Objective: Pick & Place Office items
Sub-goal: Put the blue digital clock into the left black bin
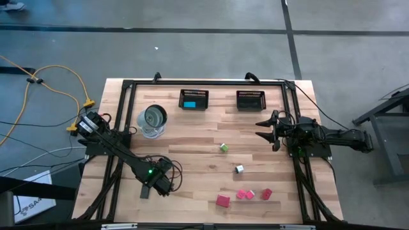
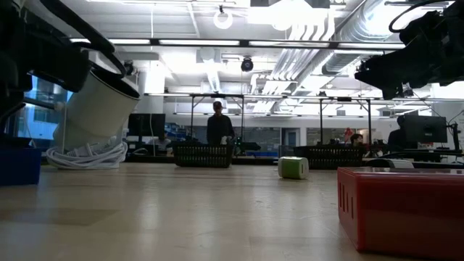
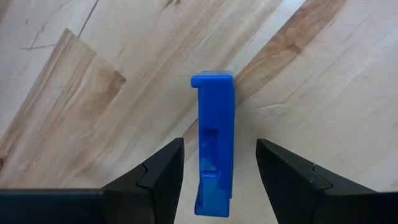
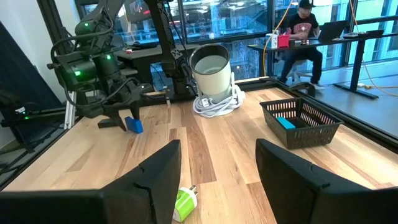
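Note:
My left gripper (image 3: 220, 142) is open near the table's near-left part (image 1: 160, 185), pointing down. A blue blocky piece (image 3: 214, 149) stands on the wood between its fingers, with a gap on each side. My right gripper (image 1: 259, 129) is open above the table's right side and touches nothing. A green piece (image 1: 223, 147), a white-and-black piece (image 1: 239, 169) and four pink and red pieces (image 1: 243, 194) lie on the table between the arms. A teal piece (image 1: 190, 104) lies in the left mesh basket (image 1: 193, 94).
Two black mesh baskets sit along the far edge, and I see nothing in the right one (image 1: 250, 100). A white cylinder on a coiled cable (image 1: 152, 121) stands far-left. A black frame (image 1: 204, 83) runs round the table. People are in the room beyond (image 2: 219, 127).

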